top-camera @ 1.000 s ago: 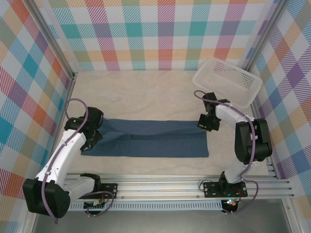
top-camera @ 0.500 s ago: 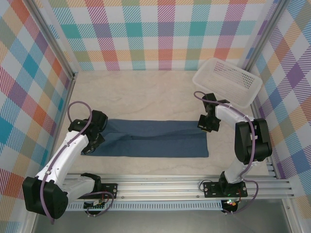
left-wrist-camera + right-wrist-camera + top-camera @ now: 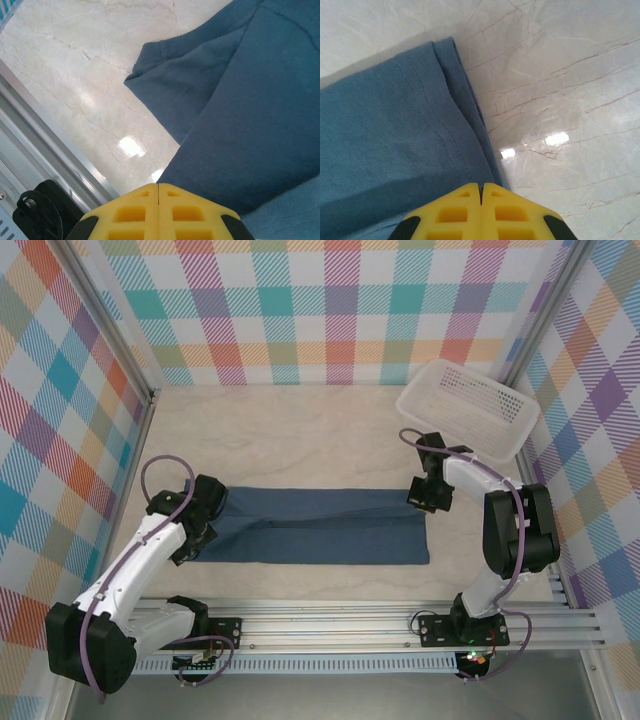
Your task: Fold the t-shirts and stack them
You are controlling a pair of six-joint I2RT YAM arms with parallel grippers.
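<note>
A: Item: t-shirt [image 3: 320,526], lying as a long folded band on the table [image 3: 300,435] between the arms. Step?

B: Folding, partway. Left gripper [image 3: 158,186]: fingers closed, seemingly pinching the sleeve end. Right gripper [image 3: 481,185]: closed at the hem corner. Next, likely: open both grippers.

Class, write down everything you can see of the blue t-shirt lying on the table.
The t-shirt is plain dark teal-blue, soft cotton-looking cloth with no print. It lies on the pale marbled table, folded into a long band from left to right. A short sleeve sticks out at its left end; a stitched hem finishes the right end. The left gripper and right gripper are each shut on one end.
</note>
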